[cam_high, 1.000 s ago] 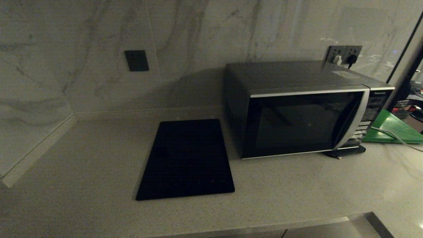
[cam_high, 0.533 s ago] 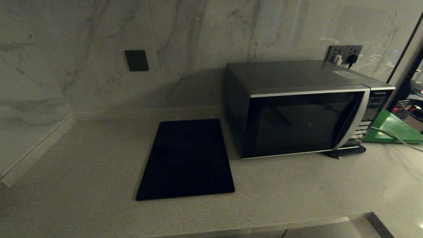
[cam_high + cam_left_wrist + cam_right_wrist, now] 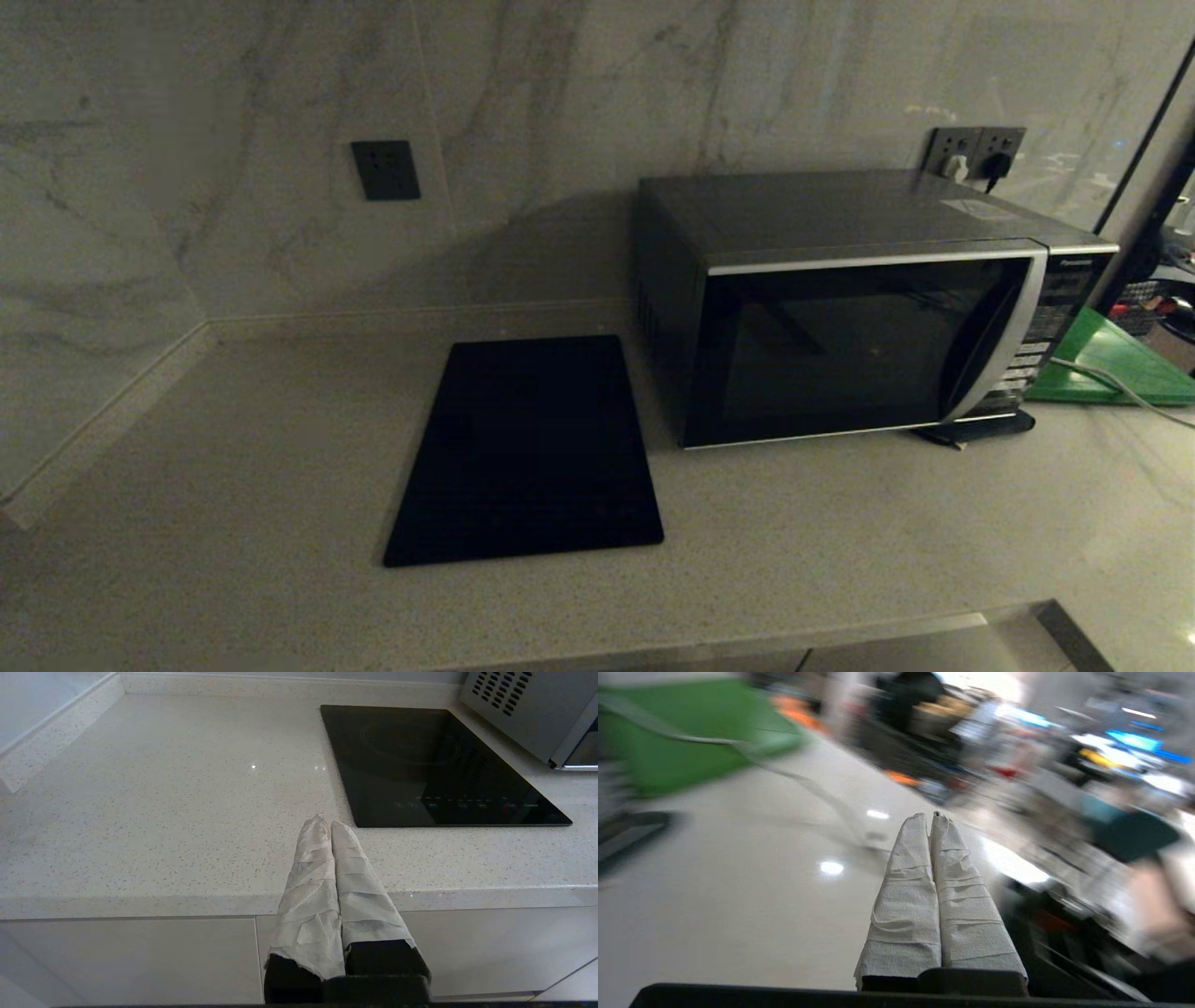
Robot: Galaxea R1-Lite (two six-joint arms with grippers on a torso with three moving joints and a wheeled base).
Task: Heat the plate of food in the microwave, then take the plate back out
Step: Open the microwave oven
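The right claw, fingers pressed together, hangs over the counter beside the green board, nearer the closed microwave than the left.

We see a pale speckled stone countertop under a grey-veined marble wall. A flat black rectangular cooktop panel lies just ahead of the left gripper, off to one side. A flat green board with a pale cord across it sits ahead of the right gripper. Dark wall sockets sit on the marble.
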